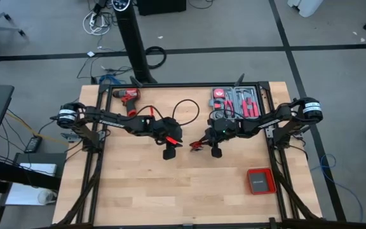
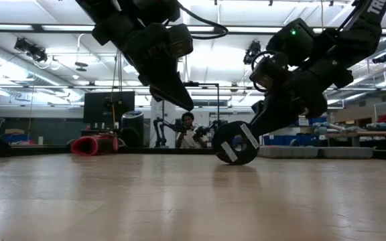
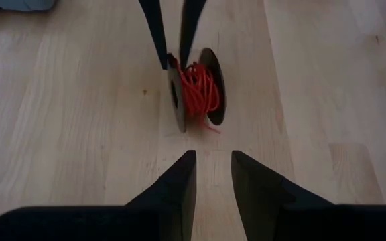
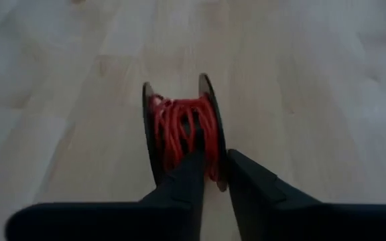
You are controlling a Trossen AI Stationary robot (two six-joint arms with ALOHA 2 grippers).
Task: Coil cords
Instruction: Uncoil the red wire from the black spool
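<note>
A small dark spool (image 4: 183, 137) wound with red cord (image 4: 183, 134) stands on edge on the table (image 1: 189, 191), near its centre. The right gripper (image 4: 210, 175) clasps one spool flange (image 4: 213, 134) between its fingertips, one tip set among the cord. The left gripper (image 3: 213, 171) hangs just beside the spool, jaws slightly parted, empty. A drill (image 1: 127, 97) lies at the far edge.

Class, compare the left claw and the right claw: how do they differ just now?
The left claw is open and empty; the right claw pinches one disc of the red cord spool. The left claw stands short of that spool; the right claw is on it. Both face it.
</note>
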